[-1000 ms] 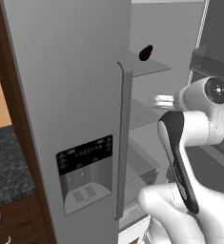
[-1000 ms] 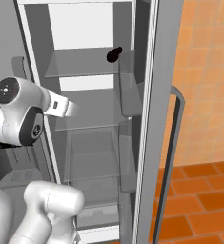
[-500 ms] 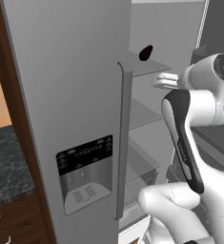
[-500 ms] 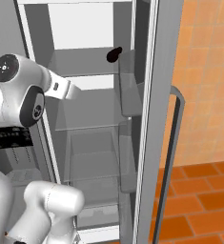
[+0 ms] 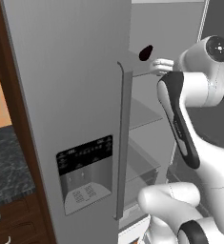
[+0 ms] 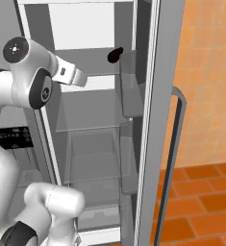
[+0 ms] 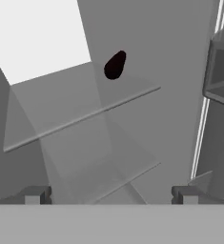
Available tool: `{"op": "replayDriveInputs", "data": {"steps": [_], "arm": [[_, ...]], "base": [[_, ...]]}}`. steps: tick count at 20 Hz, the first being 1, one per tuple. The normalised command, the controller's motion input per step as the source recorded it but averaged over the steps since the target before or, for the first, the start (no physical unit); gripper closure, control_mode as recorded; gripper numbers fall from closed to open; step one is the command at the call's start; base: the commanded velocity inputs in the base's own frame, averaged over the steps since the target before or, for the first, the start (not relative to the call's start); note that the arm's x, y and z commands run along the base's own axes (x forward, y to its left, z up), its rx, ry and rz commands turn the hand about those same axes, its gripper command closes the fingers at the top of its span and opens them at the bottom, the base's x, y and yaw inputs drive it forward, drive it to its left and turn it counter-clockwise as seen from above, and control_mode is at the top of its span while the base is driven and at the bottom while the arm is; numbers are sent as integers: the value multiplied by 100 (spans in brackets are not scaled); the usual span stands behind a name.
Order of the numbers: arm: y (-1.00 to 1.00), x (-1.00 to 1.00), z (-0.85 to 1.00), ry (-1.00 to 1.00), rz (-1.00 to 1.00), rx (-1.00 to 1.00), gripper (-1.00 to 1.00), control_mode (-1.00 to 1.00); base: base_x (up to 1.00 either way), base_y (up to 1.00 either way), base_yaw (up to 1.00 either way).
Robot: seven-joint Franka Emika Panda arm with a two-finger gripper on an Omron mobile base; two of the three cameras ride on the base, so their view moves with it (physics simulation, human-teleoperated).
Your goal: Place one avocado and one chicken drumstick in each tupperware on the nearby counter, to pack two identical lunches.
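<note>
A dark avocado [image 7: 115, 65] lies on a glass shelf high in the open fridge, seen as well in the left base view [image 5: 145, 52] and the right base view [image 6: 115, 55]. My gripper [image 7: 111, 194] is open and empty, pointing slightly down into the fridge, a short way off from that shelf. From the base views, the hand [image 5: 157, 66] is raised to about shelf height, just outside the fridge opening [image 6: 81, 78]. A strip of the dark speckled counter [image 5: 4, 164] shows at the far left. The chicken drumstick and the tupperware are out of view.
The closed grey fridge door [image 5: 70, 95] with its vertical handle [image 5: 123, 143] and dispenser panel [image 5: 85, 174] stands to the left. The open right door [image 6: 155, 120] carries bins [image 6: 129, 86]. Lower glass shelves [image 6: 90, 113] and a drawer lie beneath the avocado. Behind is an orange tiled wall.
The arm has lifted and swung toward the fridge, bringing the hand up from mid height to the level of the avocado's shelf. The gripper has stayed open.
</note>
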Motion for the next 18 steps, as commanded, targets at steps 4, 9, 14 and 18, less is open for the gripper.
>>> {"op": "replayDriveInputs", "data": {"steps": [4, 9, 14, 18], "arm": [[0, 53, 4, 2, 0, 0, -100, -100], [-14, 62, 0, 7, 0, 0, -100, -100], [-19, 66, 0, 0, 0, 0, -100, -100], [-15, 65, 0, 0, 0, 0, -100, -100]], "base": [[0, 0, 0], [0, 0, 0], [0, 0, 0], [0, 0, 0]]}}
